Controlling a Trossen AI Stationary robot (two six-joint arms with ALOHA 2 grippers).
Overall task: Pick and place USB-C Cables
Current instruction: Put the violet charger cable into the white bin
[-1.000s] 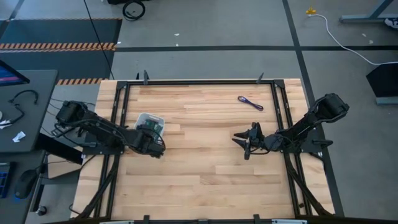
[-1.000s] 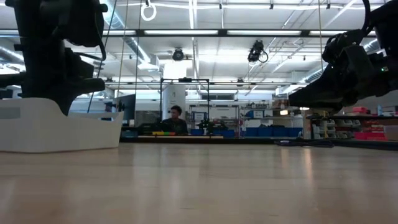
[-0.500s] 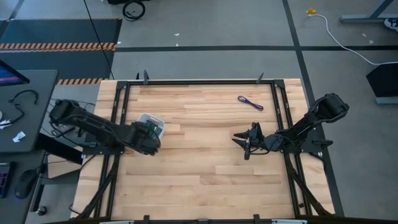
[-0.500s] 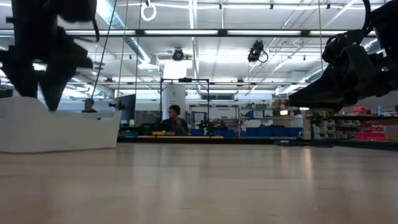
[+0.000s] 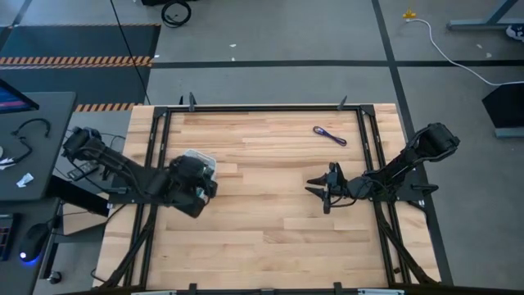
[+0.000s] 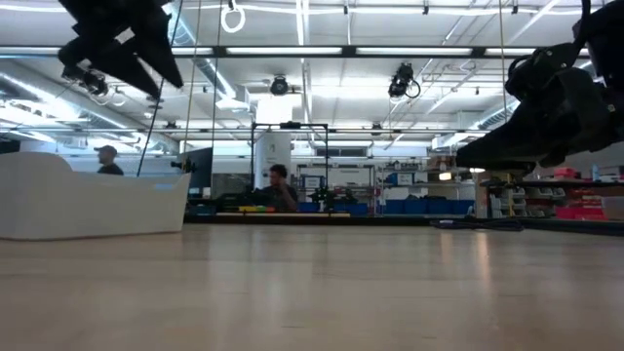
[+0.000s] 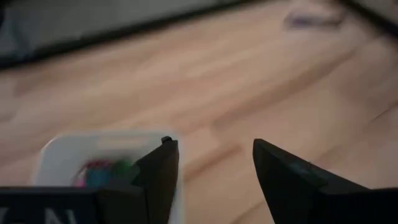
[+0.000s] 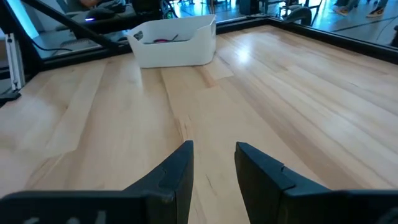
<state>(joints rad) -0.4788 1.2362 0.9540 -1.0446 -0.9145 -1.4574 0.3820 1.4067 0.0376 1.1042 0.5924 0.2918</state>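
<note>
A purple USB-C cable (image 5: 330,135) lies flat on the wooden table at the far right; it also shows blurred in the left wrist view (image 7: 309,19). A white bin (image 5: 199,158) stands at the left, with pink, green and teal cables (image 7: 102,172) lying in it. My left gripper (image 5: 199,187) is open and empty, raised above the bin's near side (image 6: 117,49). My right gripper (image 5: 318,187) is open and empty, right of the table's middle, pointing toward the bin (image 8: 175,42).
A black metal frame (image 5: 262,108) runs along the table's edges. Bare wood lies between the two grippers and toward the near edge. People and shelves show in the room behind the table.
My left gripper has risen out of the white bin, tipping as it goes, and now hangs well above its rim. The bin and the purple cable have stayed where they were.
</note>
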